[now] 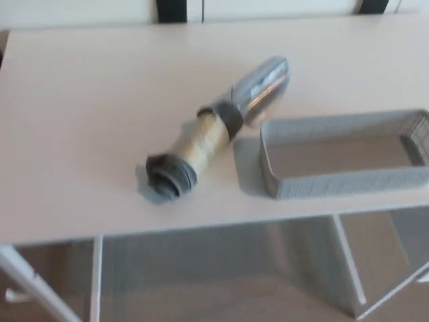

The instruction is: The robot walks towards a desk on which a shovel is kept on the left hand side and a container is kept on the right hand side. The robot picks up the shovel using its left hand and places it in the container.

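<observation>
Head view, the only one on offer: the camera is looking down on a pale tabletop (pixel 80 121), and the picture is a little soft with blur. The shovel (pixel 218 127) is lying flat on it, slanted, its grey ribbed handle end pointing toward the near edge and its shiny metal scoop reaching up and to the right. The container (pixel 345 180), a grey woven-look basket, is sitting just to the right of the shovel, empty, with the scoop's lower edge nearly at its far left corner, though whether they are touching I cannot tell. Neither the left hand nor the right hand is showing, so their state is not visible here. By my reading, the approach is wrapping up and the pick is not yet begun. The next move is calling for the left hand to come in and close around the tan handle, then lift clear and carry the shovel rightward over the container's rim.
</observation>
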Tool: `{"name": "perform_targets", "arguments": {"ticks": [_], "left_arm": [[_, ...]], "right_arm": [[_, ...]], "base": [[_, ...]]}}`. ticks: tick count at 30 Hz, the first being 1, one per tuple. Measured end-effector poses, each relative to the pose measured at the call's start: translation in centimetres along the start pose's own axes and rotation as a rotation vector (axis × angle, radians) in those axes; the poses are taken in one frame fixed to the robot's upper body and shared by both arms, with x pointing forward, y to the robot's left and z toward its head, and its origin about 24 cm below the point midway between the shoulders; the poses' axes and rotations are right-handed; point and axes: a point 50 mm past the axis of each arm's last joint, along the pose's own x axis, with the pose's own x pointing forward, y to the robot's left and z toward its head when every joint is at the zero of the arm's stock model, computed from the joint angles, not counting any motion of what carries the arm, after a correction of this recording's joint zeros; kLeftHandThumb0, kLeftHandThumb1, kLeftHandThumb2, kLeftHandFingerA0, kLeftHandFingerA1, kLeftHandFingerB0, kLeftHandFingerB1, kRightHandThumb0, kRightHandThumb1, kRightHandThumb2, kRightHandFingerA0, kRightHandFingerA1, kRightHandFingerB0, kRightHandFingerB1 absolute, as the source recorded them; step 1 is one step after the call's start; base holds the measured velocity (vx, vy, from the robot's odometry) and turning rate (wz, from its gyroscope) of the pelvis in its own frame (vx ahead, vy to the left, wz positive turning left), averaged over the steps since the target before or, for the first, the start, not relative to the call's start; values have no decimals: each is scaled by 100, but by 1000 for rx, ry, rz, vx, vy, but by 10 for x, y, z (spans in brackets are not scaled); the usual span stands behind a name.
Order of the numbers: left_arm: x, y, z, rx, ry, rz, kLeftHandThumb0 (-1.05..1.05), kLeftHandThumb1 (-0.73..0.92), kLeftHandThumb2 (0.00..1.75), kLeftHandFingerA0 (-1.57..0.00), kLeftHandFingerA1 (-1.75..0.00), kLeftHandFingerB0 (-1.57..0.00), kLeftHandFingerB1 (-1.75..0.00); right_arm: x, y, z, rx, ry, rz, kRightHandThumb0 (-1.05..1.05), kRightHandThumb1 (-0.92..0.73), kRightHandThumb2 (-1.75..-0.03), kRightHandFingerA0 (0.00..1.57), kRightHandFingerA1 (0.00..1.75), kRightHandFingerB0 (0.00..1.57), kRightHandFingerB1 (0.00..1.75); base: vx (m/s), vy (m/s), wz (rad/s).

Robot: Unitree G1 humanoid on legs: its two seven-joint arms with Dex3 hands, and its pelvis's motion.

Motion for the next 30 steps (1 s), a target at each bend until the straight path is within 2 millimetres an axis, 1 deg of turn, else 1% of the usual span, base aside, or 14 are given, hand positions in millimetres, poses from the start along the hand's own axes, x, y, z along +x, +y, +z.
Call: {"name": "perform_targets", "arguments": {"ticks": [1, 2, 3, 4, 7, 8, 13, 14, 18, 22, 26, 28, 29, 30], "left_arm": [[0, 0, 1, 2, -1, -1, -36, 61, 68, -26, -39, -25, -36], [1, -1, 1, 4, -2, -2, -36, 61, 68, -26, -39, -25, -36], [1, -1, 1, 5, -1, -2, -31, 65, 60, -28, -35, -24, -30], [0, -1, 0, 6, 2, -3, -31, 65, 60, -28, -36, -24, -30], [0, -3, -2, 15, 8, -12, -30, 65, 60, -28, -36, -24, -30], [-1, -5, -2, 18, 9, -16, -37, 60, 68, -25, -39, -25, -36], [0, -12, -8, 37, 31, -35, -36, 60, 69, -29, -40, -28, -37], [1, -20, -8, 54, 27, -61, -32, 64, 60, -32, -35, -28, -31], [4, -39, -6, 81, 8, -125, -33, 63, 59, -35, -35, -31, -32], [1, -50, -13, 94, 26, -166, -35, 64, 60, -33, -36, -30, -31], [3, -54, -19, 104, 49, -184, -37, 63, 59, -33, -35, -29, -31], [2, -53, -20, 115, 51, -188, -32, 64, 60, -32, -36, -28, -31], [1, -52, -19, 121, 49, -188, -35, 60, 68, -28, -40, -27, -37], [0, -53, -17, 127, 41, -190, -35, 60, 68, -28, -41, -28, -37]], "right_arm": [[0, 0, 0, 0, 0, 1, -34, -85, -72, 16, 57, 4, 30], [0, 0, 0, 0, 0, 1, -34, -85, -72, 16, 57, 4, 30], [0, 0, 0, -1, -1, 1, -33, -85, -72, 18, 58, 5, 34], [0, 0, 0, -2, 0, 1, -32, -85, -70, 18, 59, 4, 42], [1, 1, 0, -6, 1, 4, -33, -84, -71, 19, 60, 2, 46], [1, 1, 0, -8, 0, 3, -31, -85, -72, 17, 59, 5, 36], [1, 1, 1, -9, -5, 2, -32, -84, -72, 18, 60, 5, 36], [1, -1, 2, -15, -13, 0, -32, -83, -72, 19, 61, 5, 36], [2, -2, 2, -17, -7, -3, -33, -82, -74, 18, 61, 4, 31], [2, -1, 0, -17, -1, 2, -33, -82, -74, 18, 59, 4, 27], [1, 1, -1, -11, 1, 5, -32, -81, -74, 18, 60, 4, 28], [2, 2, 0, -9, -2, 9, -33, -81, -75, 18, 61, 4, 29], [2, 3, 0, -8, -1, 11, -33, -81, -75, 18, 60, 5, 28], [3, 4, 0, -7, -1, 14, -33, -81, -75, 18, 60, 5, 28]], "base": [[175, 128, 1], [128, 118, 5], [156, 96, 8], [128, 98, 10], [123, 37, 9], [0, 0, 0], [148, -88, 7], [122, -4, 6], [114, 7, -7], [92, 39, -11], [17, 149, 14], [69, 213, -11], [-82, 99, 11], [0, 0, 0]]}}
